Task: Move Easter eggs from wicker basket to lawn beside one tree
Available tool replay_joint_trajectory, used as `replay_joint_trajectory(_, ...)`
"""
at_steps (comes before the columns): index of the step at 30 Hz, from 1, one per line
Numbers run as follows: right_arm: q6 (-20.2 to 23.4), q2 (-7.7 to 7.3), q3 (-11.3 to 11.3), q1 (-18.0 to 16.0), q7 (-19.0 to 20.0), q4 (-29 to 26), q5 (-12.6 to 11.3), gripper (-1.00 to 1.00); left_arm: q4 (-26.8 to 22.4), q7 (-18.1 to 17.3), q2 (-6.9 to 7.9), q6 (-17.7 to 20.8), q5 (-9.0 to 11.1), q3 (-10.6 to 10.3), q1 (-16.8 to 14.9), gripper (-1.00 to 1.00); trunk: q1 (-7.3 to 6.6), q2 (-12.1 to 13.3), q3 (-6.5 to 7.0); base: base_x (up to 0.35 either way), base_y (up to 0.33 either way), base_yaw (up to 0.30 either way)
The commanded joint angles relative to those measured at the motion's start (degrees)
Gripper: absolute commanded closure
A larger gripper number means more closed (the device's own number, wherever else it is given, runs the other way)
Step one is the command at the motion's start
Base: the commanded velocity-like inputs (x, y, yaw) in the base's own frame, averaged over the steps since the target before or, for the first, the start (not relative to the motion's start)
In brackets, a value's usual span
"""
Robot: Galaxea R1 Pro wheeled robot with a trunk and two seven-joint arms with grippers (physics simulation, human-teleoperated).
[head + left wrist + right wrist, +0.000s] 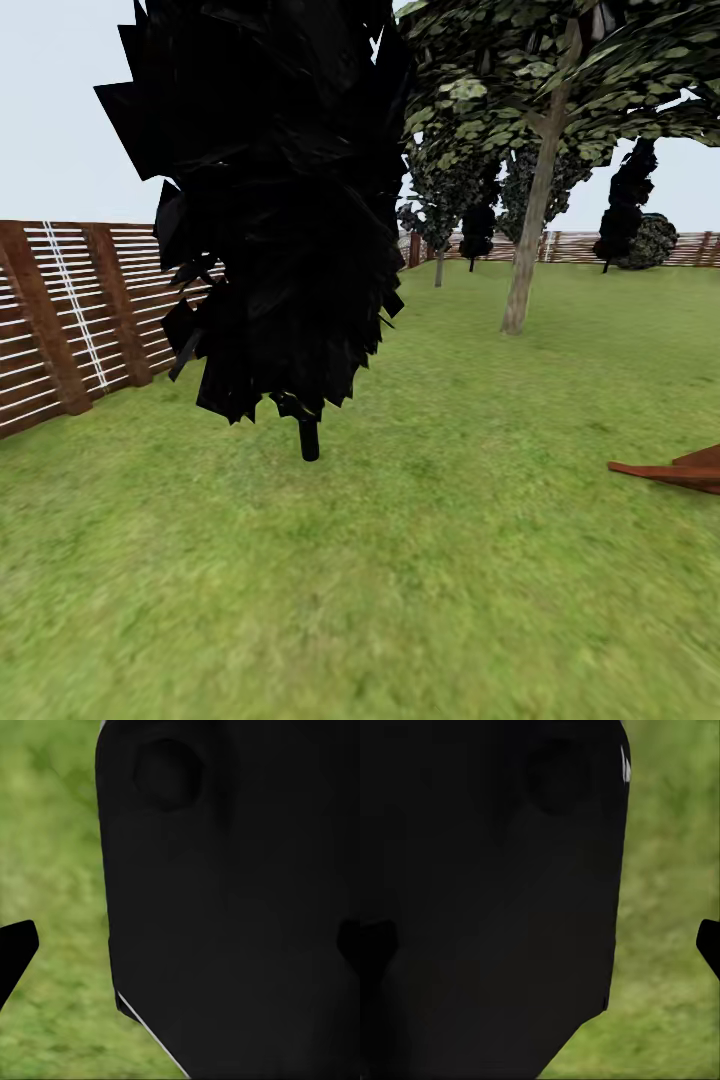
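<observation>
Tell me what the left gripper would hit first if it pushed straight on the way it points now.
Probably the large black body panel close ahead in the left wrist view; past its edge lies the lawn. One dark fingertip shows over the grass. Depth is unclear, so treat this as a guess.

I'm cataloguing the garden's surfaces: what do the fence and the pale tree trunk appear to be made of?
The fence looks like brown wood with a matte finish: thick upright posts carry thin horizontal slats with light gaps between them. The pale tree trunk reads as rough grey-brown bark, dull and unpolished, though the render is too soft to show grain. Both stand on the grassy lawn.
</observation>
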Motion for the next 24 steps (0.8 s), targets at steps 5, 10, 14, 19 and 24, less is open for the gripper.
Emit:
replay_joint_trajectory(5, -0.93, 0.37, 0.12, -0.53, -0.25, -0.7, 0.1, -1.0, -1.09, 0.24, -1.3, -0.37, -0.11, 0.17, -0.01, -1.0, 0.0, -0.02, -0.03, 0.0, 0.0, 0.0)
replay_joint_trajectory(10, -2.55, -1.24, 0.1, -0.62, -0.17, -1.98, 0.0, -1.0, -1.49, 0.26, -2.5, -0.35, -0.18, 0.12, 0.05, -1.0, 0.0, -0.02, -0.03, 0.0, 0.0, 0.0)
replay_joint_trajectory(14, -3.83, -1.33, 0.15, -0.62, -0.04, -1.86, -0.06, -1.0, -1.85, 0.26, -1.91, -0.36, -0.25, 0.11, 0.06, -1.0, 0.0, -0.02, -0.03, 0.0, 0.0, 0.0)
replay_joint_trajectory(19, -10.64, -1.24, 0.07, -0.62, 0.08, -1.97, -0.35, -1.0, -2.03, 0.26, -1.85, -0.37, -0.18, 0.15, 0.02, -1.0, 0.0, -0.02, -0.03, 0.0, 0.0, -0.156)
replay_joint_trajectory(24, -10.58, -1.29, -0.08, -0.62, 0.09, -2.17, -0.44, -1.0, -2.27, 0.19, -1.85, -0.4, -0.26, 0.09, 0.0, -1.0, 0.0, -0.02, -0.03, 0.0, 0.0, -0.266)
